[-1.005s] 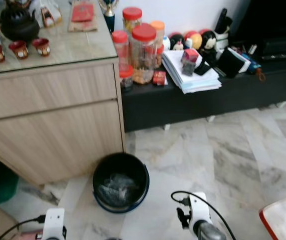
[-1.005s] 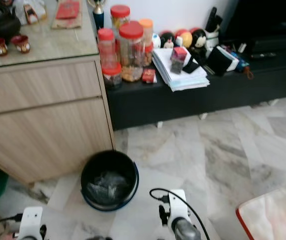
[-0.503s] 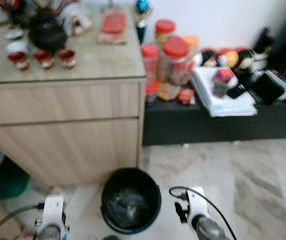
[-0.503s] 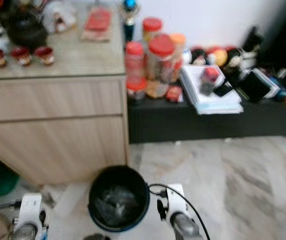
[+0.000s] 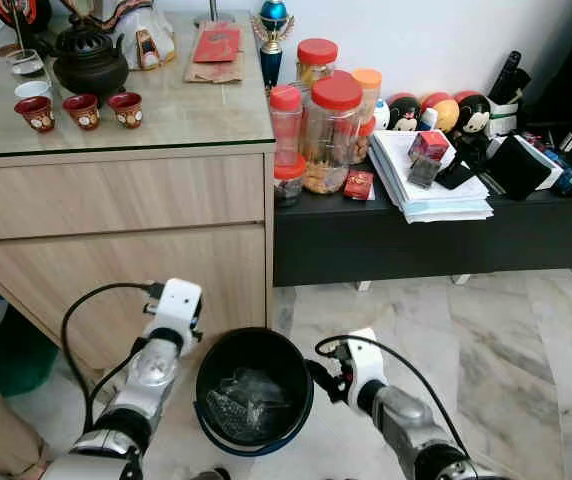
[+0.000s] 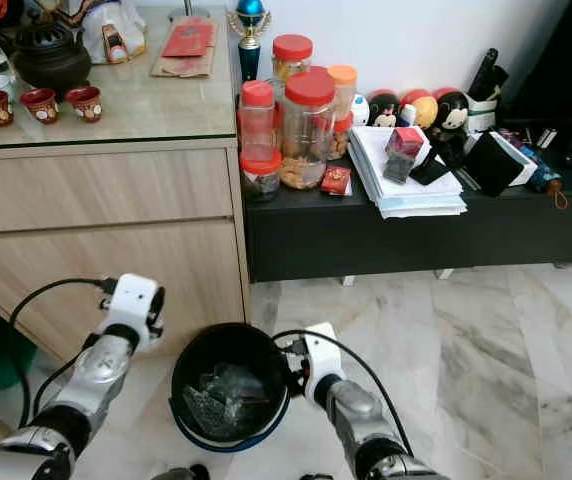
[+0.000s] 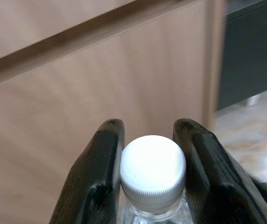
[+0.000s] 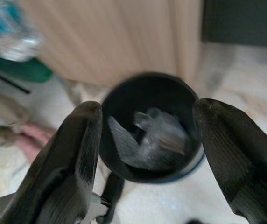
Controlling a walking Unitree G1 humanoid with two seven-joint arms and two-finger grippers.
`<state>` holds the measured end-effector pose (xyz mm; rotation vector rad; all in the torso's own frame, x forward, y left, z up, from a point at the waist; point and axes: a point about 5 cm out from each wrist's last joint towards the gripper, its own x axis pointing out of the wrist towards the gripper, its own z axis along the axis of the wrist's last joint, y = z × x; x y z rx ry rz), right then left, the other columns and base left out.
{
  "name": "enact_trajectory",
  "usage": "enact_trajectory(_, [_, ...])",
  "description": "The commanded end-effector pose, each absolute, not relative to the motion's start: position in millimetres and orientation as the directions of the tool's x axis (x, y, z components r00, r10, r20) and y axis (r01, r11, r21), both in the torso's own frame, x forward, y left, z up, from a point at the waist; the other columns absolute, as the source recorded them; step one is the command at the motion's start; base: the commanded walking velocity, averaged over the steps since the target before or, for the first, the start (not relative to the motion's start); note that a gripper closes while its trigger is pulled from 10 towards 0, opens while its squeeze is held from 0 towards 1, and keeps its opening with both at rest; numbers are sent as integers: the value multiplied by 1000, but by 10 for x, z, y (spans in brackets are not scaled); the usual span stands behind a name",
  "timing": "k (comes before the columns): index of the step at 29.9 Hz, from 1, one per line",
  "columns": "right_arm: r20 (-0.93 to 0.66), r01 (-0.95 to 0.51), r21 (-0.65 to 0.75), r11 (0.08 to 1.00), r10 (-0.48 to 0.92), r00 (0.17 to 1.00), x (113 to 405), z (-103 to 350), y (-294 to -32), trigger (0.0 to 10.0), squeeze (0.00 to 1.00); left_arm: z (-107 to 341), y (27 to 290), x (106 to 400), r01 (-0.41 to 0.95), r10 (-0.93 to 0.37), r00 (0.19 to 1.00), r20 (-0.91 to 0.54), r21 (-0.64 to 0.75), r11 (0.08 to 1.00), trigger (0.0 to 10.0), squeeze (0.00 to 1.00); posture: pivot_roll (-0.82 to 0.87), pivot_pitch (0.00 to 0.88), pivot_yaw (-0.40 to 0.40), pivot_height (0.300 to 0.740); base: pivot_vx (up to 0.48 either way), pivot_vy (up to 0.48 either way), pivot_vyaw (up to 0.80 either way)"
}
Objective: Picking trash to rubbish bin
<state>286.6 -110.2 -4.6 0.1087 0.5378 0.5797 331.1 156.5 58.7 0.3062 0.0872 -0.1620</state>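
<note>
- Black rubbish bin on the marble floor, just in front of the wooden cabinet, with crumpled clear plastic already lying inside.
- Left gripper clamped on the neck of a clear plastic bottle, one black finger either side of the white cap; fingers nearly closed, only the cap's width apart.
- Bottle's long axis in line with the fingers, cap end pointing back toward the camera in the left wrist view.
- Left arm raised at about 9 o'clock of the bin, wrist close to the rim but outside it.
- Bin mouth at roughly 5 o'clock from the held bottle, and lower; judged the key relation for a drop: bottle beside the opening, not yet over it.
- Right gripper spread wide and holding nothing, looking down into the bin between its fingers; right arm at about 3 o'clock of the bin, near the rim.
- Both arms near the bin, but only the left carrying trash, so probably the left to swing inward and release.
- Possible snag: bottle striking the rim if let go too early.
</note>
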Motion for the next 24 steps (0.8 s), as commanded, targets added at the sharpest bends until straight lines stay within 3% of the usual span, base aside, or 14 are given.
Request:
enact_trajectory(1, [-425,-522,242,818,573,701,2898,5,-1079,10000,0,678,1488,3359,213,-200,977,-74,291,933,10000,0,116,175,-37,740,0,0,0])
enact_trajectory(5, [-388,-540,234,809,587,711,2961,82,-1076,10000,0,718,1307,3370,311,-306,950,-65,290,905,10000,0,110,179,-37,740,0,0,0])
enact_trajectory(14, [-373,-544,229,807,589,717,2983,110,-1092,10000,0,707,1291,3352,354,-350,934,-75,319,879,10000,0,113,183,-37,740,0,0,0])
enact_trajectory(15, [-373,-544,231,806,590,716,2979,107,-1088,10000,0,695,1305,3343,354,-347,934,-78,314,881,10000,1000,113,185,-37,740,0,0,0])
enact_trajectory(24, [-383,-540,243,806,591,710,2944,70,-1072,10000,0,672,1341,3321,355,-347,934,-82,304,884,10000,1000,119,185,-40,740,0,0,0])
